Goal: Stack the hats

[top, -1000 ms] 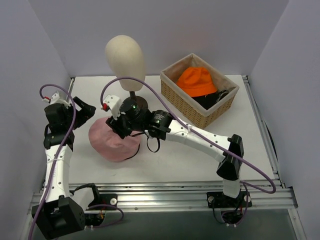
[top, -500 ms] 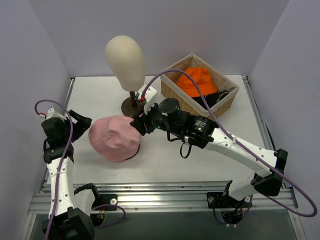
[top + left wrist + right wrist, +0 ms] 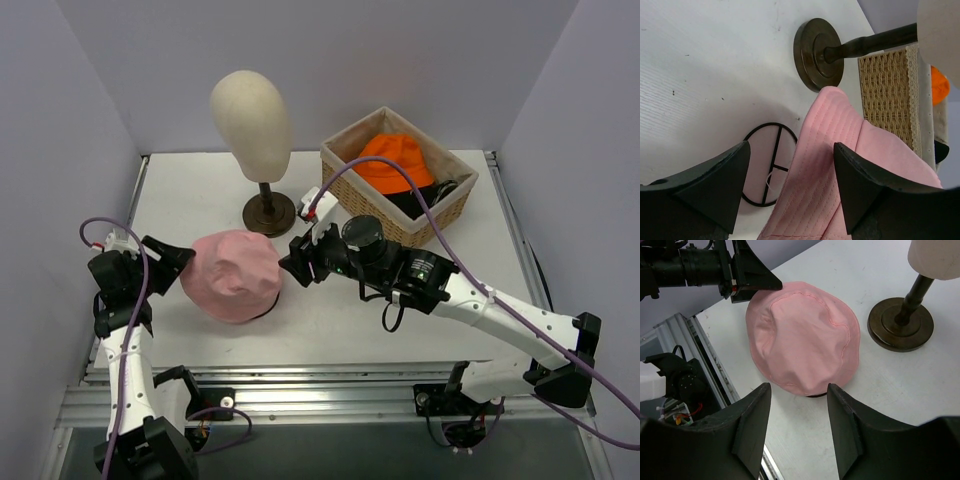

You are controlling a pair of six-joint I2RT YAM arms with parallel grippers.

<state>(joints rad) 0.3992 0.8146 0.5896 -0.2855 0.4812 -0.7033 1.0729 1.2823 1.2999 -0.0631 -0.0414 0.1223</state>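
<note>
A pale pink bucket hat (image 3: 232,275) lies crown up on the table; the right wrist view shows its top (image 3: 805,335). My left gripper (image 3: 180,255) is at its left edge, open, with the pink brim (image 3: 815,165) lying between the jaws (image 3: 791,147). A thin black wire ring (image 3: 762,170) shows on the table under that brim. My right gripper (image 3: 295,262) hangs open just right of the hat, nothing between its fingers (image 3: 799,390). An orange hat (image 3: 395,162) and a black cap (image 3: 430,200) lie in the basket.
A cream mannequin head (image 3: 250,125) on a dark round stand (image 3: 268,212) rises behind the pink hat. The wicker basket (image 3: 360,195) sits at the back right. White walls close in the table on three sides.
My right gripper has drawn back to the right, off the pink hat. My left gripper has come down and in to the hat's left edge, its jaws narrowing a little.
</note>
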